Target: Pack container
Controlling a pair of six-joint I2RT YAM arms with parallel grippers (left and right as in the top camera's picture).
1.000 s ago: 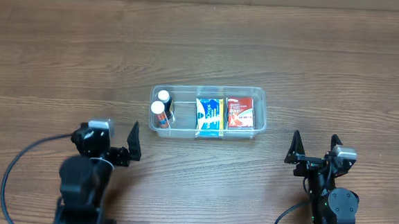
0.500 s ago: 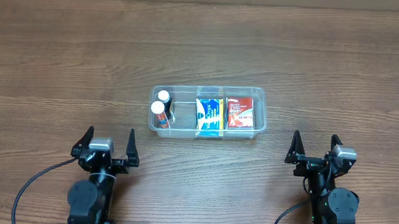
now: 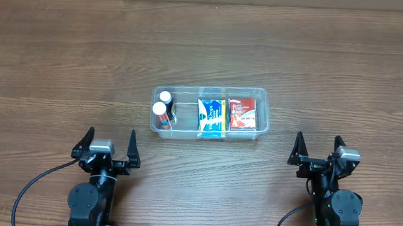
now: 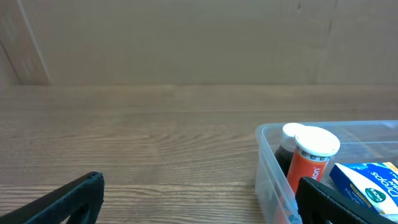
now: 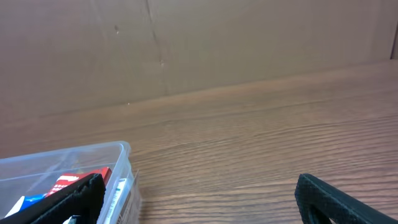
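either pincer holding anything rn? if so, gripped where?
Nothing is held. The left pincer and right pincer are both open and empty, each on the near side of the container and clear of it.

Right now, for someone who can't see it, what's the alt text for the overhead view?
A clear container on a wooden table holds two bottles at its left end, a blue box in the middle and a red box at right. The left arm and right arm sit below it, jaws open and empty.
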